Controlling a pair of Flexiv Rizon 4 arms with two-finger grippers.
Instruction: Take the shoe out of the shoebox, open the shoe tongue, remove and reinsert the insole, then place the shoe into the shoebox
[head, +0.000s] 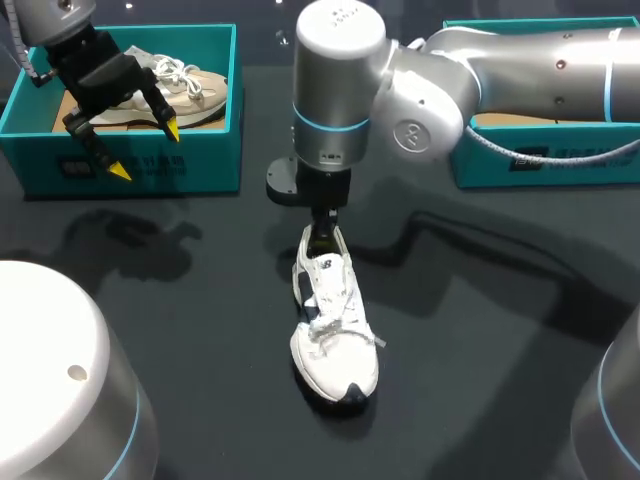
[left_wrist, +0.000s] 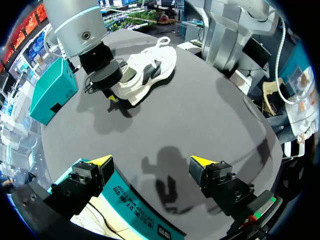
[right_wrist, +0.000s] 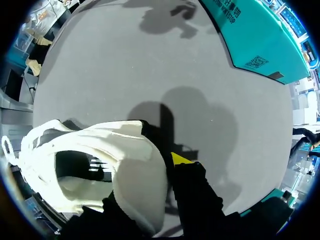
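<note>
Left gripper (head: 144, 150) hangs over teal shoebox (head: 200, 150) at far left, fingers spread wide, beige shoe (head: 190, 90) inside. White shoe (head: 335, 330) on table centre. Right gripper (head: 322, 232) pinches its heel. Second teal box (head: 520, 165) far right.

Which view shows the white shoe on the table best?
Head view: the white shoe shows whole from above, laces and toe clear, with only the heel rim hidden under the right gripper. The left wrist view shows it far off and side-on. The right wrist view shows only its heel and opening, close up.
</note>
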